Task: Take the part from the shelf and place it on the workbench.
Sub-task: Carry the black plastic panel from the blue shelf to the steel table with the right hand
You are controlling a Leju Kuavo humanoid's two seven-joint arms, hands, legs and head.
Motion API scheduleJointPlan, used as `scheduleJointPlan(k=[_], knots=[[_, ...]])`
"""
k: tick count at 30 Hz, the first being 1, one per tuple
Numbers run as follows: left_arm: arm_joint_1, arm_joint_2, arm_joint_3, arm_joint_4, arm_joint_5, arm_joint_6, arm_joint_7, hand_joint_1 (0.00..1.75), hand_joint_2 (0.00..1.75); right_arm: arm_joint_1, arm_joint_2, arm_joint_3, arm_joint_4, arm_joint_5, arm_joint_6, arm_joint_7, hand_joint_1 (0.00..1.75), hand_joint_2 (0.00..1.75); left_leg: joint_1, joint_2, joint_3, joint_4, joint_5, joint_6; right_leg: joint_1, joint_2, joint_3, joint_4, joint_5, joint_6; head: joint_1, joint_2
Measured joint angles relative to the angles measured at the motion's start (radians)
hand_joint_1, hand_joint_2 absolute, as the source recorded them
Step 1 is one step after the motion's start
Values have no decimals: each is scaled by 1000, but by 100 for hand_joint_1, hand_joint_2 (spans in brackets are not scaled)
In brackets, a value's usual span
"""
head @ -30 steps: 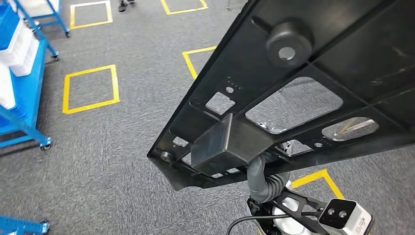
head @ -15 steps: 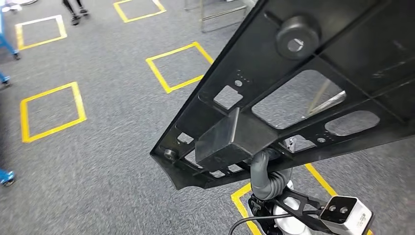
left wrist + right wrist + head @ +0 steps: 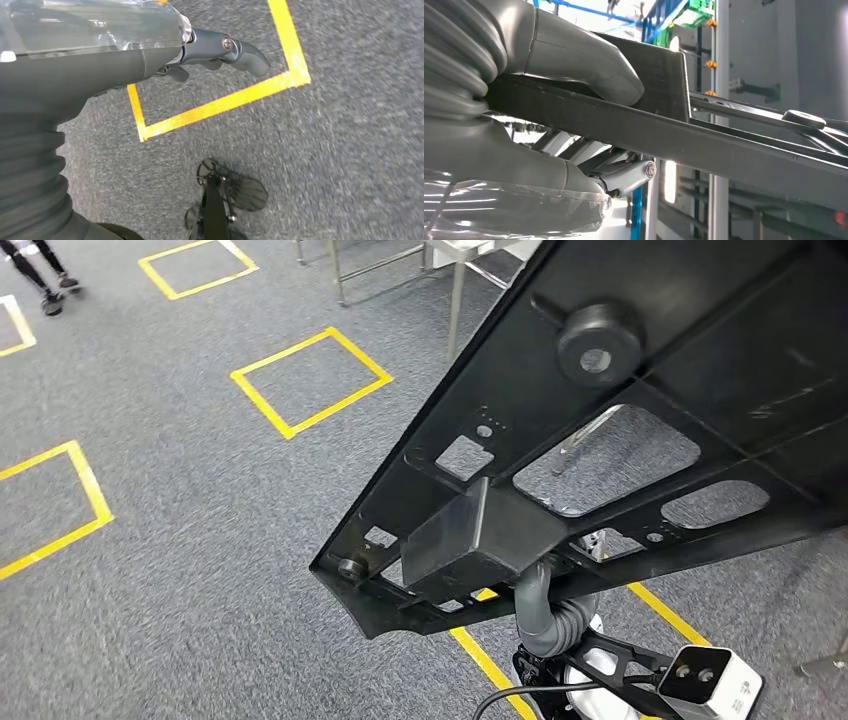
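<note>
You are carrying the part (image 3: 640, 420), a large flat black frame with cut-outs, a round boss and a boxy block on its underside, and it is riding high and tilted across the head view, well above the grey carpet (image 3: 200, 540) with its yellow floor squares (image 3: 310, 380). The right hand (image 3: 569, 70) is gripping it at the edge rail: in the right wrist view the thumb is pressing on one face of the rail while the fingers (image 3: 634, 175) are reaching under the other, so the whole load is hanging from a single edge grip. The left hand (image 3: 220, 52) is hanging over the carpet, holding nothing, with its fingers lightly curled and apart. Metal legs (image 3: 455, 300) near the top of the head view probably belong to the workbench, though only a corner of its top is visible, so you are likely still in the carrying stage. Keep the wrist steady as you are walking; a long plate held at one edge will probably swing and lever against the thumb. Keep the far end away from those legs as you are approaching. Consider bringing the free hand under the frame before lowering. Set the low end down first, then ease the grip.
</note>
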Motion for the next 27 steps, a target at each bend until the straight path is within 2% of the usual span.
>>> scheduleJointPlan(k=[1, 2, 4, 5, 6, 7, 8, 9, 10, 11, 12, 13, 14, 15, 16, 17, 18, 19, 20, 21, 22, 24, 25, 26, 27], knots=[[-1, 0, 0, 0, 0, -4, 0, 0, 175, 0, 0, 0, -2, 0, 1, 0, 175, 175, -2, 8, 2, 1, -2, -5, 4, -11, 17, -33, 7, -5, 0, 0], [-1, 0, 0, 0, 0, -7, 1, 0, 175, -1, 0, 0, -3, 0, 3, 0, 175, 175, -3, 17, 4, 1, -4, -11, 8, -10, 20, -41, 5, -10, 0, 0], [-4, -2, 0, 0, 1, -10, 1, 0, 175, 0, 0, -1, -5, 0, 7, 0, 175, 175, -2, 33, 11, -3, -6, -22, 9, 13, 19, -45, 9, -20, 0, 0], [-6, -3, 0, 0, 1, -10, 2, 0, 175, -1, 0, -1, -7, 0, 11, 0, 175, 175, 0, 24, 13, 0, -12, -27, 6, 23, 23, -51, 12, -26, 0, 0], [-8, -4, 0, 0, 1, -10, 2, 0, 175, -3, 1, -2, -9, 0, 15, 0, 175, 175, 2, 4, 8, 19, -27, -32, 3, 32, 27, -57, 16, -32, 0, 0], [-8, -5, 0, 0, 1, -9, 2, 0, 175, -5, 2, -2, -10, 1, 17, 0, 175, 175, 4, -22, -9, 62, -54, -35, 0, 41, 30, -62, 18, -37, 0, 0], [-7, -6, 0, 0, 1, -9, 2, 0, 175, -7, 2, -2, -10, 1, 19, 0, 175, 175, 6, -50, -38, 127, -87, -37, 0, 51, 32, -64, 19, -40, 0, 0], [-4, -7, 0, 0, 1, -9, 2, 0, 175, -8, 3, -2, -10, 1, 19, 0, 175, 175, 6, -64, -74, 201, -120, -39, 1, 63, 31, -63, 19, -42, 0, 0], [-1, -8, 0, 0, 1, -8, 3, 0, 175, -8, 4, -3, -9, 1, 19, 0, 175, 175, 6, -70, -107, 263, -139, -40, 2, 77, 31, -63, 19, -43, 0, 0], [2, -8, 0, 0, 1, -8, 5, 0, 175, -8, 4, -3, -9, 1, 19, 0, 175, 175, 6, -73, -127, 292, -138, -40, 3, 90, 31, -61, 19, -43, 0, 0], [3, -8, 0, 0, 1, -8, 6, 0, 175, -9, 4, -3, -8, 1, 18, 0, 175, 175, 6, -74, -128, 282, -116, -40, 3, 104, 31, -59, 19, -42, 0, 0], [2, -8, 0, 0, 0, -8, 7, 0, 175, -10, 4, -3, -7, 1, 17, 0, 175, 175, 7, -78, -110, 233, -79, -38, 3, 117, 31, -56, 18, -41, 0, 0], [2, -8, 1, 0, 0, -8, 8, 0, 175, -11, 4, -3, -7, 0, 15, 0, 175, 175, 9, -92, -80, 162, -37, -36, 3, 129, 32, -54, 16, -39, 0, 0], [1, -8, 1, 0, -1, -8, 8, 0, 175, -12, 4, -3, -7, 0, 14, 0, 175, 175, 11, -117, -52, 94, -10, -33, 4, 140, 30, -50, 15, -35, 0, 0], [0, -8, 1, 0, -2, -8, 8, 0, 175, -13, 4, -3, -7, 0, 12, 0, 175, 175, 12, -139, -31, 46, 5, -30, 3, 151, 26, -47, 14, -30, 0, 0], [1, -8, 1, 0, -2, -8, 9, 0, 175, -14, 4, -3, -7, 0, 9, 0, 175, 175, 13, -155, -21, 20, 8, -27, 2, 161, 22, -44, 15, -24, 0, 0], [1, -8, 1, 0, -3, -8, 9, 0, 175, -15, 4, -3, -7, 2, 5, 0, 175, 175, 11, -159, -18, 15, 4, -23, 1, 172, 17, -43, 17, -18, 0, 0], [1, -8, 1, 0, -4, -8, 10, 0, 175, -15, 4, -3, -8, 4, 0, 0, 175, 175, 10, -150, -18, 13, 6, -17, -2, 184, 13, -45, 20, -10, 0, 0], [0, -8, 1, 0, -6, -8, 10, 0, 175, -15, 4, -3, -8, 6, -6, 0, 175, 175, 10, -138, -16, 10, 8, -10, -3, 185, 11, -42, 19, -5, 0, 0], [-2, -9, 1, 0, -9, -9, 10, 0, 175, -15, 4, -3, -10, 8, -11, 0, 175, 175, 11, -126, -14, 5, 11, -3, -2, 169, 3, -29, 10, -1, 0, 0], [-3, -9, 1, 0, -11, -10, 10, 0, 175, -16, 4, -3, -11, 10, -15, 0, 175, 175, 12, -114, -14, 1, 13, 4, -1, 143, -13, 4, -11, 2, 0, 0], [-2, -10, 1, 0, -13, -9, 11, 0, 175, -19, 3, -2, -13, 13, -18, 0, 175, 175, 9, -87, -13, -2, 14, 12, 1, 82, -72, 127, -75, 5, 0, 0], [0, -10, 1, 0, -14, -8, 13, 0, 175, -19, 3, -2, -13, 15, -19, 0, 175, 175, 7, -73, -13, -2, 13, 13, -1, 68, -106, 195, -102, 7, 0, 0], [2, -10, 1, 0, -14, -8, 14, 0, 175, -19, 2, -2, -13, 15, -19, 0, 175, 175, 6, -58, -13, -2, 12, 14, -2, 61, -128, 240, -114, 9, 0, 0], [2, -10, 1, 0, -14, -7, 16, 0, 175, -20, 2, -2, -12, 14, -20, 0, 175, 175, 5, -44, -13, -1, 11, 14, -4, 57, -132, 248, -106, 9, 0, 0]])
